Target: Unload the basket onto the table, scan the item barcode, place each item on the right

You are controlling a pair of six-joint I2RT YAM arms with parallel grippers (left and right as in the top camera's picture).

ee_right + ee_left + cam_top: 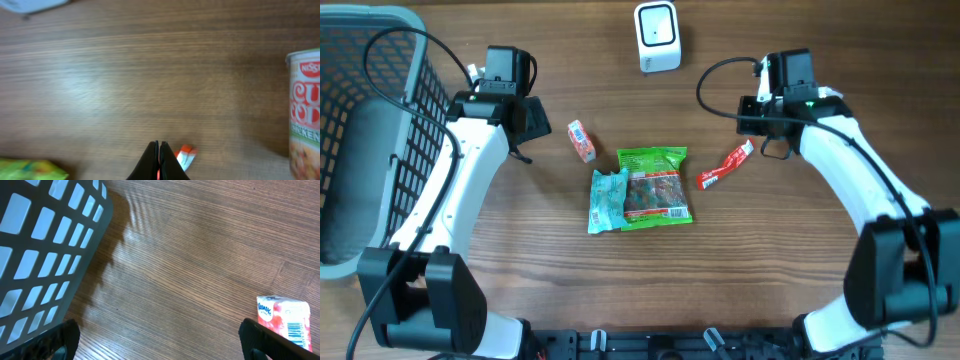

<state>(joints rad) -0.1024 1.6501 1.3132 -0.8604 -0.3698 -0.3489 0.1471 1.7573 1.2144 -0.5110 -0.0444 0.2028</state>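
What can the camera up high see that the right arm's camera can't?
Only the overhead camera shows the grey basket, the small pink pack and the blue packet. Only the right wrist camera shows a cup of noodles at its right edge. Both show the red sachet, the green snack bag, the wooden table and the shut right gripper.

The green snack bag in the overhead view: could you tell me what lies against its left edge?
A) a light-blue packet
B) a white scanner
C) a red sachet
A: the light-blue packet lies against the left edge of the green snack bag; the red sachet lies apart on its right.
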